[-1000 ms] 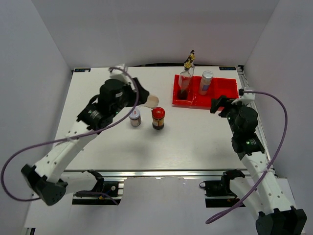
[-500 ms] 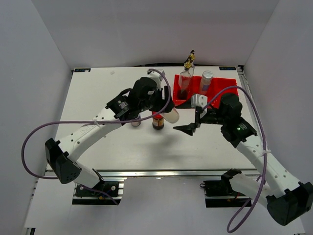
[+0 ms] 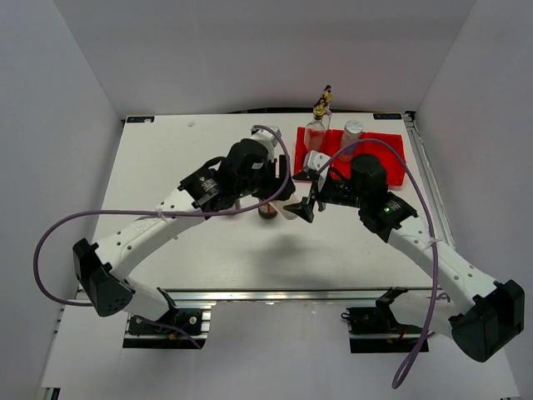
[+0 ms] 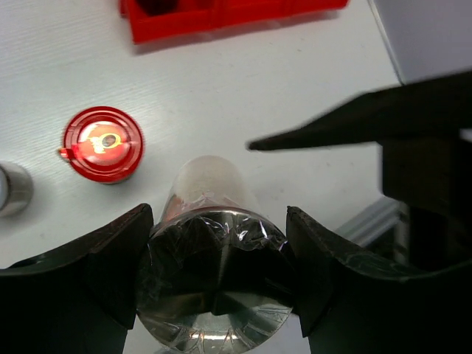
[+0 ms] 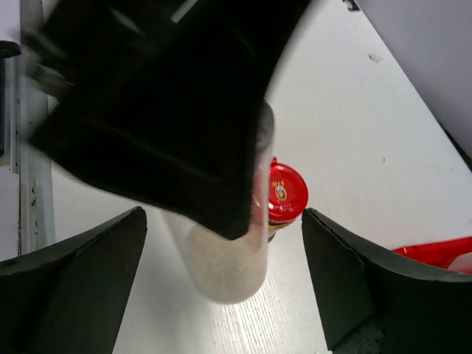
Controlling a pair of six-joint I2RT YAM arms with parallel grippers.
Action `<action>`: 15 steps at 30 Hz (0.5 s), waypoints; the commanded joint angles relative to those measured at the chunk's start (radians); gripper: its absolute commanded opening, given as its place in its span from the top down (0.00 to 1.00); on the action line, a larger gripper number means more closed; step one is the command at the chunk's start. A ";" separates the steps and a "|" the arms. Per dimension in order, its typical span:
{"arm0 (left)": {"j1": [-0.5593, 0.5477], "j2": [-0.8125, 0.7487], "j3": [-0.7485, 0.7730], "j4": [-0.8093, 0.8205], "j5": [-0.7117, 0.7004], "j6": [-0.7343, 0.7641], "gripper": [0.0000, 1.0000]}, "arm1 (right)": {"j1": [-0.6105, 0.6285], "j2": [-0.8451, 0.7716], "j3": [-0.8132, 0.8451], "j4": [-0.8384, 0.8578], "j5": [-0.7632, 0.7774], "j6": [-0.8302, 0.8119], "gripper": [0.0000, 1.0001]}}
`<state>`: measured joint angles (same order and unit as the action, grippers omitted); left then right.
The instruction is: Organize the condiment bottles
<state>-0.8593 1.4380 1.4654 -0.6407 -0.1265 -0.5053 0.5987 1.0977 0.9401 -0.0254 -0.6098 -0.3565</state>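
Note:
My left gripper (image 3: 279, 195) is shut on a white shaker (image 4: 210, 181) and holds it in the air over mid-table, silver cap (image 4: 214, 276) toward the wrist camera. My right gripper (image 3: 301, 208) is open, its fingers standing either side of the shaker's bottom end (image 5: 225, 269) without touching it. Just below and behind the shaker, the red-lidded dark jar (image 4: 102, 144) stands on the table. A silver-lidded jar (image 4: 11, 188) shows at the left edge of the left wrist view. A clear glass bottle (image 3: 315, 135) and another shaker (image 3: 351, 138) stand in the red tray (image 3: 390, 158).
The red tray sits at the back right of the white table (image 3: 166, 167). Both arms cross over the table's middle, with cables looping above them. The metal front rail (image 3: 283, 293) runs along the near edge.
The left arm carried the shaker rightward to mid-table. The right arm swung left from beside the tray, and its open jaws now bracket the shaker's bottom end.

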 commanded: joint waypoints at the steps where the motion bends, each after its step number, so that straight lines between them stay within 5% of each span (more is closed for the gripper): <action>1: -0.024 -0.099 0.006 0.110 0.065 -0.022 1.00 | 0.001 -0.009 -0.029 0.051 0.048 0.004 0.11; 15: -0.024 -0.102 -0.007 0.157 0.172 -0.036 1.00 | 0.006 0.088 -0.004 0.176 -0.056 0.080 0.14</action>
<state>-0.8783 1.3968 1.4464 -0.5663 -0.0185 -0.5201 0.6018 1.1862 0.9154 0.0273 -0.6445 -0.3149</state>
